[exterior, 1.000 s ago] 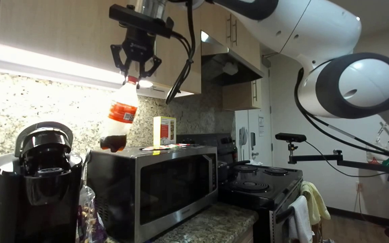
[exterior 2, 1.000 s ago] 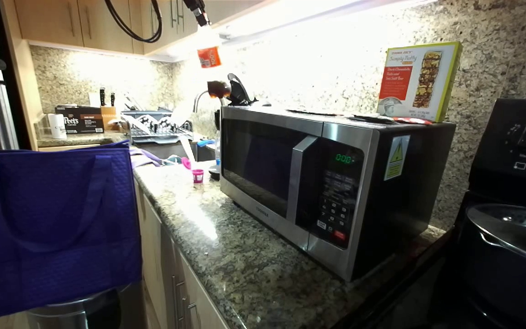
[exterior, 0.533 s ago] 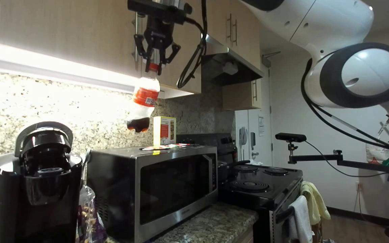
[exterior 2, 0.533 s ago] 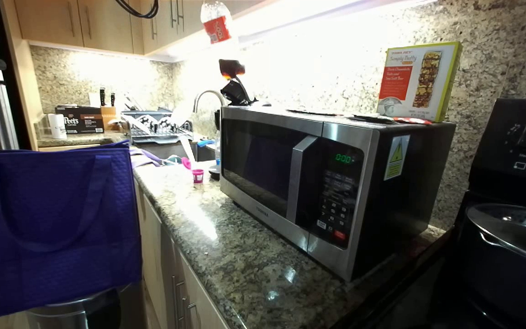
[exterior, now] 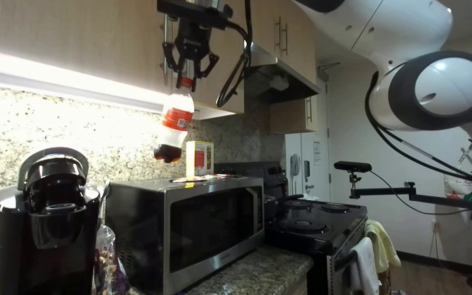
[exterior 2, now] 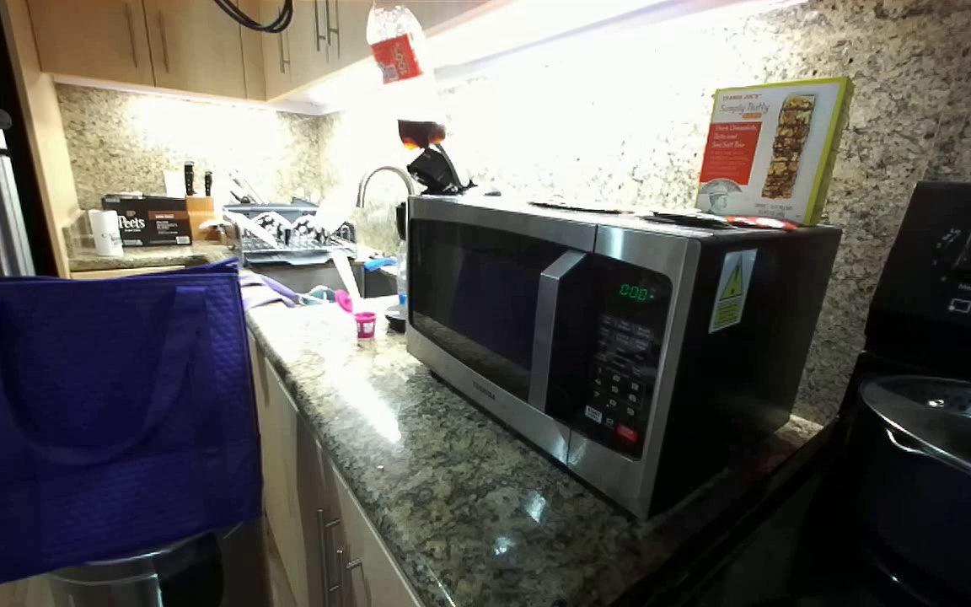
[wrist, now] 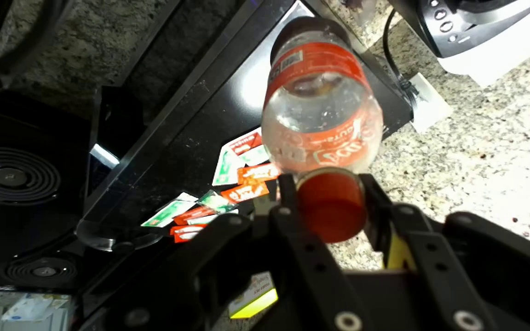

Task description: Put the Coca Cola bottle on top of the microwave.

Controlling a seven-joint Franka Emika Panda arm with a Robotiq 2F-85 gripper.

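Observation:
The Coca Cola bottle, clear with a red label, red cap and some dark cola at its base, hangs tilted in the air. It also shows in an exterior view and in the wrist view. My gripper is shut on its cap and neck; the wrist view shows the fingers on both sides of the cap. The silver microwave stands below, also in an exterior view and the wrist view. The bottle's base is apart from and above the microwave's end near the coffee maker.
Flat red and green packets lie on the microwave top. A red-and-cream carton with yellow edges stands at its back. The black coffee maker stands beside it. Upper cabinets and a range hood are close to the arm.
My gripper has moved up and across with the bottle, away from the coffee maker side along the microwave. In the last half second it is nearly still; the bottle's base dips slightly.

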